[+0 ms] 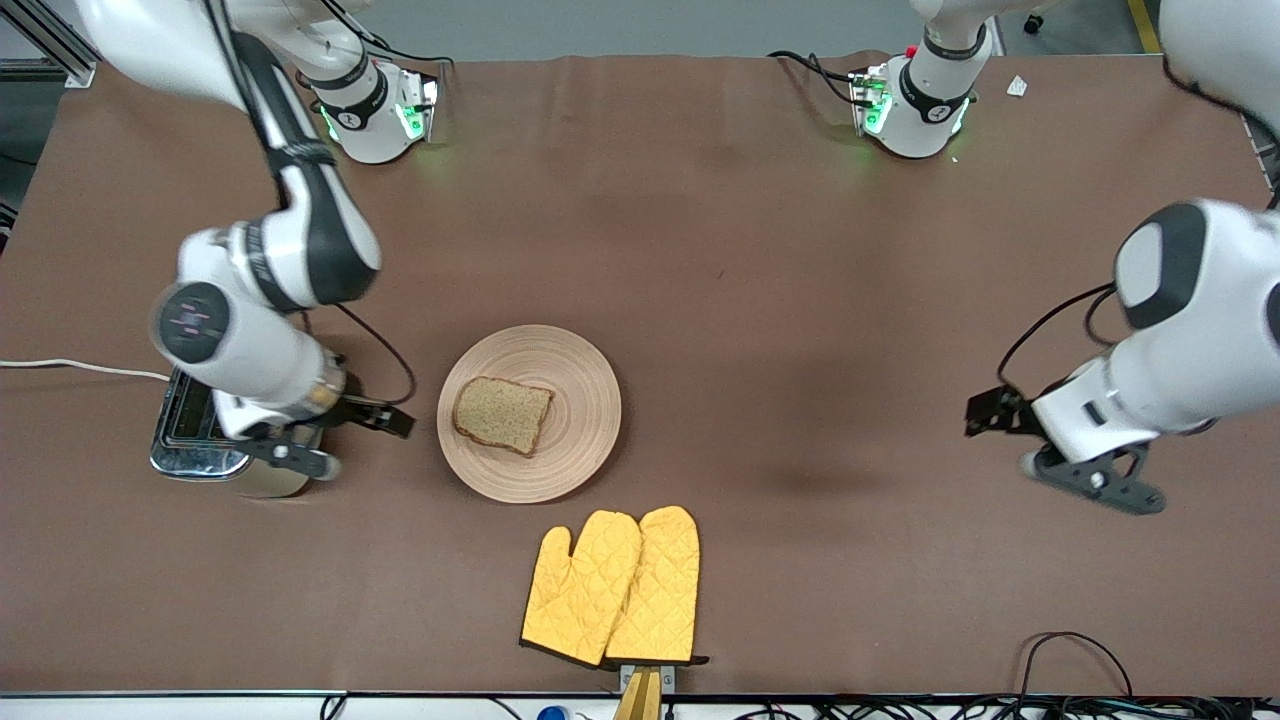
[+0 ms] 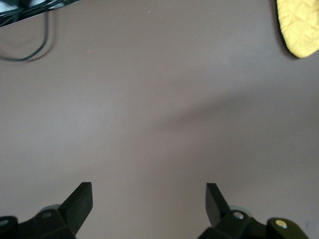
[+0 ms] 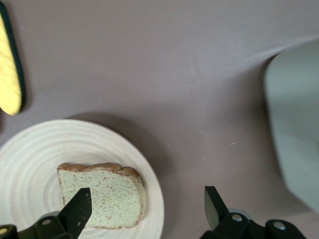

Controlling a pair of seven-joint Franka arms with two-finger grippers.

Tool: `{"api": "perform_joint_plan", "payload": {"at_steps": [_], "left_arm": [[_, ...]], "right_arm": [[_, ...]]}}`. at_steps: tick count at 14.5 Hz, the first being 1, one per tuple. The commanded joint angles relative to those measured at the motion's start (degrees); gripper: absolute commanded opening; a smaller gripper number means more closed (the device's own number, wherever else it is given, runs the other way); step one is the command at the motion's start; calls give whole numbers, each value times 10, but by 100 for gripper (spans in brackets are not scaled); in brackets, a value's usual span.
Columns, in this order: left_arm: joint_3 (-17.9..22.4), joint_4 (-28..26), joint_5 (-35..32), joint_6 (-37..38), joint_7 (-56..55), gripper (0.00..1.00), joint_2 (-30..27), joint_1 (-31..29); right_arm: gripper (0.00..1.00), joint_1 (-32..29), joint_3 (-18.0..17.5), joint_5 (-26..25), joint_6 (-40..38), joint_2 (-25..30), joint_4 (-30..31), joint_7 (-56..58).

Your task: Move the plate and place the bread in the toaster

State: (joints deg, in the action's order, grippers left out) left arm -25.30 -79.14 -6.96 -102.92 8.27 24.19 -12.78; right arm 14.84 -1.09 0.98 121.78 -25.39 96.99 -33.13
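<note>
One plate (image 1: 529, 412) sat mid-table, one bread (image 1: 502, 414) slice lying flat on it, off-centre toward the right arm's end. One toaster (image 1: 195, 445) stood near that end's table (image 1: 700, 230) edge, partly hidden by the right arm. Bare cloth separated plate and toaster. Two yellow mitts (image 1: 614, 587) lay side by side nearer the camera, close to the table's edge. Right gripper (image 3: 144, 211) hung over the gap beside the plate rim, fingers wide apart, empty. Left gripper (image 2: 148, 204) moved over bare cloth, spread wide, empty. No legible writing.
</note>
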Motion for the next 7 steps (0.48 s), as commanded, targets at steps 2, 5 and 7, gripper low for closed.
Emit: {"api": "perform_joint_plan", "payload": {"at_steps": [2, 5, 7], "left_arm": [[-2, -7, -9, 59, -34, 100, -76, -26], [-4, -8, -10, 119, -45, 100, -126, -27], [-5, -8, -10, 127, -46, 100, -142, -25]], "right_arm": [[100, 25, 3, -13, 21, -36, 14, -28], [100, 45, 4, -12, 66, -37, 55, -45], [100, 55, 4, -12, 68, -36, 68, -48]]}}
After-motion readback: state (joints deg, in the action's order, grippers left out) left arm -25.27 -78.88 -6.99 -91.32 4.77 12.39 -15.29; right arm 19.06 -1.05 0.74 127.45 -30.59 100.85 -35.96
